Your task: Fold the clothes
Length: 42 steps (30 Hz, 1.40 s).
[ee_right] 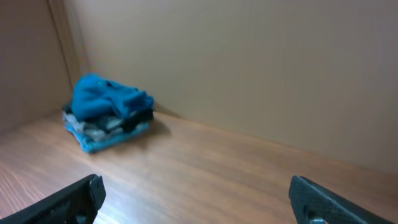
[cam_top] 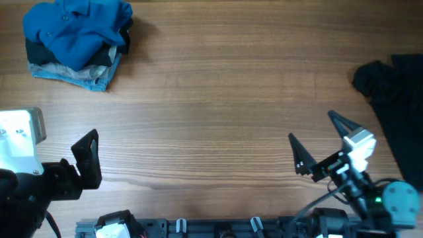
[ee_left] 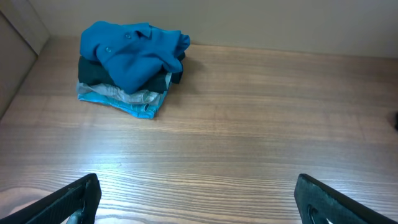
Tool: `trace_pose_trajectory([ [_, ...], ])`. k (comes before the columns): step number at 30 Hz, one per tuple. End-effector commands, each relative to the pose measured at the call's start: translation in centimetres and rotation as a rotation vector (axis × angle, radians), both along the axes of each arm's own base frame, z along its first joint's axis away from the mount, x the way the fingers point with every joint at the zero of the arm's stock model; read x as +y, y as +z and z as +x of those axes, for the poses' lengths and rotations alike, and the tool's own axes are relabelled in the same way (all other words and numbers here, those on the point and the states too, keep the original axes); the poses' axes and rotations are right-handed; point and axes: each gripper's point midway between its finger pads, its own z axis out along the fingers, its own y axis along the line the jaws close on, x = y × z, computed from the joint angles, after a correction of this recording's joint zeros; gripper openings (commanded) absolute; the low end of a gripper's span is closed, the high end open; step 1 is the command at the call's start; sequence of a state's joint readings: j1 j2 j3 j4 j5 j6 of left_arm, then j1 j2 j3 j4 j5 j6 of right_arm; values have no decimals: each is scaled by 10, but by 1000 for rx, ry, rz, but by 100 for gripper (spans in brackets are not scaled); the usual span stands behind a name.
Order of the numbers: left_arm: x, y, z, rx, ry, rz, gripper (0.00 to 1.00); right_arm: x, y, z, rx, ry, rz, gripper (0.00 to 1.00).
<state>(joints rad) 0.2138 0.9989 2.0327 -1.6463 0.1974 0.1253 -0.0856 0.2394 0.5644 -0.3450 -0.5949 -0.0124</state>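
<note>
The clothes, a royal-blue polo shirt (cam_top: 76,26), lie crumpled on top of a small pile at the table's far left corner. The same shirt (ee_left: 134,53) shows its collar and placket in the left wrist view, and it appears small and blurred (ee_right: 102,96) in the right wrist view. My left gripper (ee_left: 196,194) hovers open near the front left edge, far from the shirt, with bare wood between its fingers (cam_top: 87,152). At the front right, my right gripper (cam_top: 310,125) is open too, with nothing in it.
Under the shirt lie a charcoal garment (cam_top: 39,54) and a pale grey-blue one (cam_top: 82,78). A plain black garment (cam_top: 396,92) is heaped at the right edge, close behind the right arm. Walls stand behind the table (ee_right: 249,74).
</note>
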Motion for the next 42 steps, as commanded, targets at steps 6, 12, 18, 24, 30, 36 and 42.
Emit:
trace_pose_trajectory([
  [6,0,0,-1,-4,4,1,100,0,-66,9,-100,3,-43,100],
  [12,0,0,-1,-4,4,1,100,-8,-88,21,-154,-46,-46,100],
  [18,0,0,-1,-4,4,1,100,-13,-115,29,-115,-75,-45,100],
  [24,0,0,-1,-4,4,1,100,-13,-124,30,-71,-75,-40,100],
  [30,0,0,-1,-4,4,1,100,-13,-125,30,-70,-75,-39,100],
  [36,0,0,-1,-4,4,1,100,-13,-125,30,-70,-75,-40,100],
  [42,0,0,-1,-4,4,1,100,-13,-125,30,-70,-75,-40,100],
])
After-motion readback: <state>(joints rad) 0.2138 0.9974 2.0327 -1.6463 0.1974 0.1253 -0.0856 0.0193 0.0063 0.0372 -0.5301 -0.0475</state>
